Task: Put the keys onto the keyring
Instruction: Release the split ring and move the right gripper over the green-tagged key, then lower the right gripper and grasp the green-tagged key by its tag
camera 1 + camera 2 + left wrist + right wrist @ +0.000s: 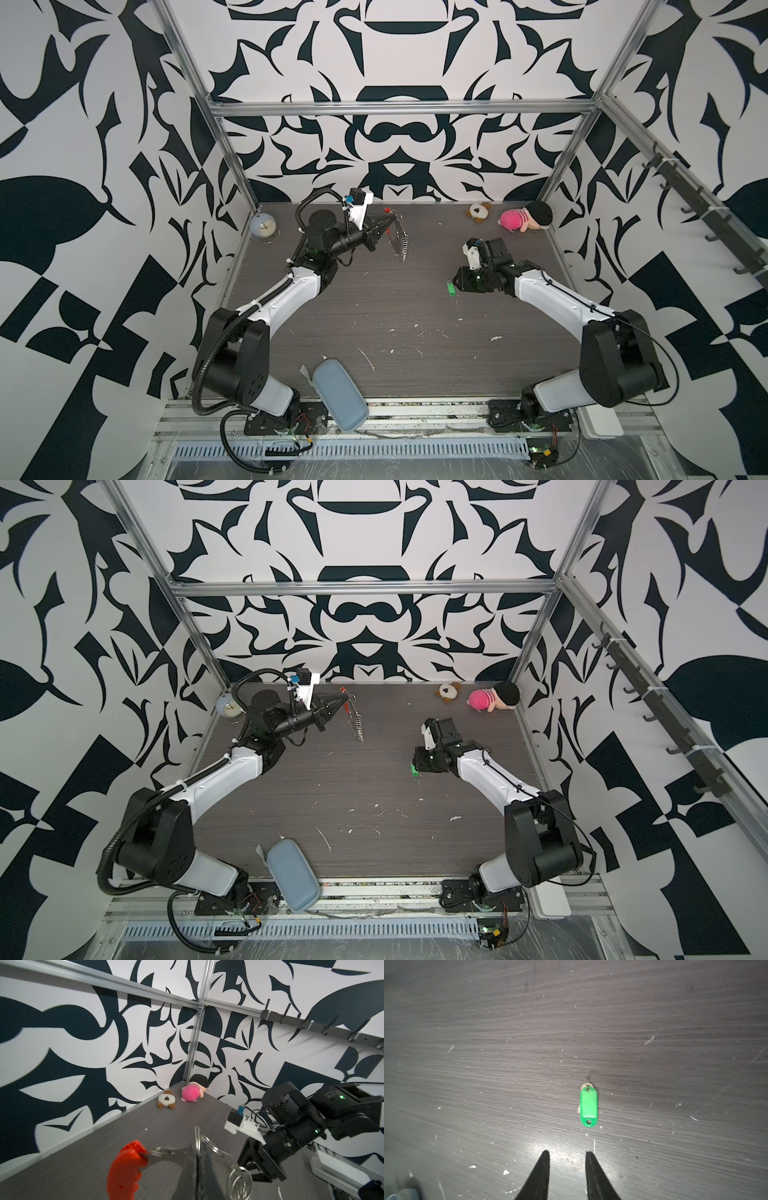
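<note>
At the far left corner of the dark wood-grain table point(395, 316) stands a round pale blue alarm clock point(263, 227), and at the near edge a blue-grey zip pouch point(340, 395) lies partly over the rail. To the right of the clock, the left gripper point(385, 224) is raised above the table with its jaws clamped on the keyring point(400, 243). The loop with its red bar hangs from the tips, small silver rings dangling below. Right of centre the keys point(588, 1107) lie flat on the table, the green tag covering most of the silver key. The right gripper point(568, 1153) hovers just beside them, jaws parted and holding nothing. At the back right lie a brown-and-white plush dog point(480, 212) and a pink plush doll point(525, 218).
</note>
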{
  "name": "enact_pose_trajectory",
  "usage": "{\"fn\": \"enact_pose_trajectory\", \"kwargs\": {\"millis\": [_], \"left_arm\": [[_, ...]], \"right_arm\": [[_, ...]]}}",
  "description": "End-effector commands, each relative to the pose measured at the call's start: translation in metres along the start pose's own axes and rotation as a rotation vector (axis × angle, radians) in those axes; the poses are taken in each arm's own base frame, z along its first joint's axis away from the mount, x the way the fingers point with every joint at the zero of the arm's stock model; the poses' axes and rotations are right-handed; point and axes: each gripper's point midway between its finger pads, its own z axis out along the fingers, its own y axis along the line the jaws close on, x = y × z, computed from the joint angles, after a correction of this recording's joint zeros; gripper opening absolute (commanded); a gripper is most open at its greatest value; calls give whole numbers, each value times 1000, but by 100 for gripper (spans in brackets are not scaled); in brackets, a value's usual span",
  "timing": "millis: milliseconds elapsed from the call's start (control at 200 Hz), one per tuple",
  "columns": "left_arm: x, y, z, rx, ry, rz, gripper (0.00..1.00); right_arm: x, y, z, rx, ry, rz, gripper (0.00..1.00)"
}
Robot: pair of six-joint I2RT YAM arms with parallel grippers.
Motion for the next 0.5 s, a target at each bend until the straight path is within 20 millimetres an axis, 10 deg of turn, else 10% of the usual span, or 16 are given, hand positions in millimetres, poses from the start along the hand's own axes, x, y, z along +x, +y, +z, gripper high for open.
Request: {"fn": "enact_pose_trajectory", "kwargs": {"millis": [0, 495], "left_arm": [[7, 7, -9, -76, 27, 29, 0], [11, 20, -15, -162, 17, -36, 0]], "right_arm": [[-9, -3, 5, 30, -29, -28, 35], [-28, -5, 48, 44, 26, -102, 29]]}}
